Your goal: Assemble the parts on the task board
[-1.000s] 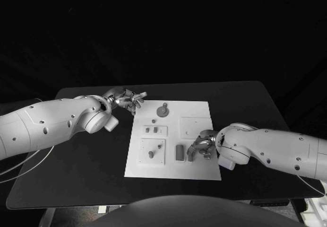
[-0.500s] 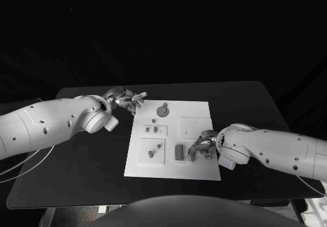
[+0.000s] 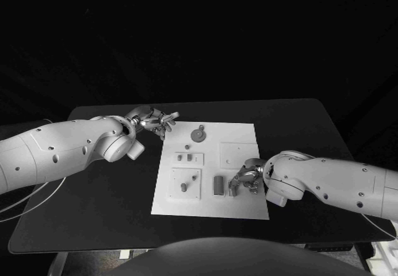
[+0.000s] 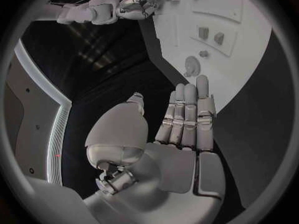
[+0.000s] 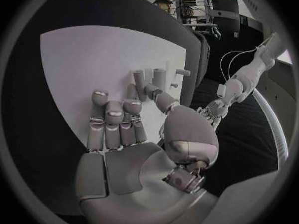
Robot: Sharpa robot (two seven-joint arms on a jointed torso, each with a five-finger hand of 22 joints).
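The white task board (image 3: pixel 240 138) lies in the middle of the black table. Two upright grey parts (image 3: pixel 219 185) (image 3: pixel 233 187) stand near its front right. My right hand (image 3: pixel 248 179) grips the right one of them between thumb and finger, and in the right wrist view my right hand (image 5: pixel 121 129) has its fingers stretched over the board (image 5: pixel 81 59). Its thumb tip lies against the held part (image 5: pixel 138 77) and nothing sits in the palm. My left hand (image 3: pixel 153 122) hangs off the board's far left corner, fingers spread and empty. A round grey part (image 3: pixel 198 135) lies nearby.
Small grey parts (image 3: pixel 179 156) and a short peg (image 3: pixel 184 187) sit in the board's left panels. Bare black table (image 3: pixel 91 195) stretches to the left and right of the board. The left wrist view shows my left hand (image 4: pixel 184 129) flat, with the round part (image 4: pixel 192 64) beyond it.
My right hand has held still. The left arm has not moved.
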